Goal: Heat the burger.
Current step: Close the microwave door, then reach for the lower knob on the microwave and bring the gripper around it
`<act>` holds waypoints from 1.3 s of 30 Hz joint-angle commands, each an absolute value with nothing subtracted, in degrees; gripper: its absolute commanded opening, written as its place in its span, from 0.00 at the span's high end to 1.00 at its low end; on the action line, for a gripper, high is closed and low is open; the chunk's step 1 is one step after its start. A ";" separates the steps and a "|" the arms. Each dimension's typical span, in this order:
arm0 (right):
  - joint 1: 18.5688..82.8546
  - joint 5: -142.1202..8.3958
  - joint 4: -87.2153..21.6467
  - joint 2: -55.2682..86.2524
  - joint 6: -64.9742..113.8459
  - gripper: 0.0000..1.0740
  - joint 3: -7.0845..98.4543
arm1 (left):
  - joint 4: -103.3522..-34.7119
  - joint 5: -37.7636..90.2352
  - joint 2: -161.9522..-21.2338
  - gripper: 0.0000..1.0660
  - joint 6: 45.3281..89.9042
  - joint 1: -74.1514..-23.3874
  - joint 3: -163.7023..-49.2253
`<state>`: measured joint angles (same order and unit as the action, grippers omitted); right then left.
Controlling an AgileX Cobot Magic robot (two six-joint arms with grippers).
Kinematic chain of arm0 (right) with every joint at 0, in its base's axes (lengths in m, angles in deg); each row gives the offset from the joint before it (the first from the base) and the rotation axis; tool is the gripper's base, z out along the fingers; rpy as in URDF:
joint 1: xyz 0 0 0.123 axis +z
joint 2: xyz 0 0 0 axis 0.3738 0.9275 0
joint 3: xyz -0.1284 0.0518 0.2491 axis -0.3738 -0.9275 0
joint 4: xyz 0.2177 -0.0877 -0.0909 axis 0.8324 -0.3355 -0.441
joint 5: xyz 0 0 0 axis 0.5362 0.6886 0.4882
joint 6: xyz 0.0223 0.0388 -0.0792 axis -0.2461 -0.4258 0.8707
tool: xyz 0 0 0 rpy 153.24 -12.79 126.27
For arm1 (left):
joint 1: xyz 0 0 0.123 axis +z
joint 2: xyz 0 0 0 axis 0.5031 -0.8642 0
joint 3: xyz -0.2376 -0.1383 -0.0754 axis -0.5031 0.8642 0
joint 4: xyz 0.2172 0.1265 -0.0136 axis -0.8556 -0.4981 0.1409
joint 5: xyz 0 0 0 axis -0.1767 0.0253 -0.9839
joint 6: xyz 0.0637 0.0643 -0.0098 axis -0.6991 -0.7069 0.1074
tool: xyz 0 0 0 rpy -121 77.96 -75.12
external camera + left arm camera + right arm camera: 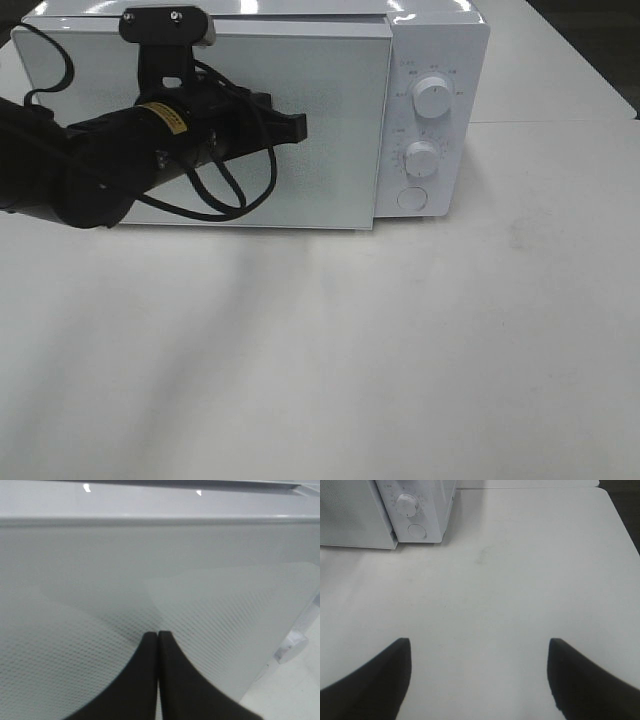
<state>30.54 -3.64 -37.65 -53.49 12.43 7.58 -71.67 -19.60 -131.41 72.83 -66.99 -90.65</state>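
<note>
The burger is hidden; none of the views shows it. A white microwave (330, 110) stands at the back of the table, its door (330, 190) slightly ajar as far as I can tell. My left gripper (300, 127) is shut with nothing between its fingers, and its tips are at the door's front face. In the left wrist view the gripper (158, 634) has its two black fingers pressed together against the dotted door panel (225, 605). My right gripper (480, 641) is open and empty, hovering over bare tabletop some way in front of the microwave (420, 510).
The microwave's control panel on the right carries an upper knob (432, 97), a lower knob (422, 158) and a round button (411, 198). The white table (330, 350) stretches in front. The left arm's cables loop before the door.
</note>
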 commanded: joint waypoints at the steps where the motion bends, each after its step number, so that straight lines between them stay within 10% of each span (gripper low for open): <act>1: 30.26 -4.09 -37.71 -54.98 12.72 0.32 7.41 | -70.52 -20.46 -132.56 1.00 72.54 -66.93 -93.11; 28: 30.26 -4.09 -37.71 -54.98 12.72 0.32 7.41 | -75.91 4.06 -133.36 0.98 72.09 -70.14 -103.26; 33: 30.26 -4.09 -37.71 -54.98 12.72 0.32 7.41 | -74.99 14.49 -130.96 0.64 72.94 -71.75 -103.26; 34: 30.26 -4.09 -37.71 -54.98 12.72 0.32 7.41 | -74.99 19.76 -129.52 0.37 73.00 -72.32 -103.26; 35: 30.26 -4.09 -37.71 -54.98 12.72 0.32 7.41 | -74.99 19.76 -129.52 0.37 73.00 -72.32 -103.26; 37: 30.26 -4.09 -37.71 -54.98 12.72 0.32 7.41 | -74.99 28.64 -127.35 0.04 73.17 -72.78 -103.26; 39: 30.26 -4.09 -37.71 -54.98 12.72 0.32 7.41 | -74.99 34.89 -125.74 0.05 73.17 -72.83 -103.26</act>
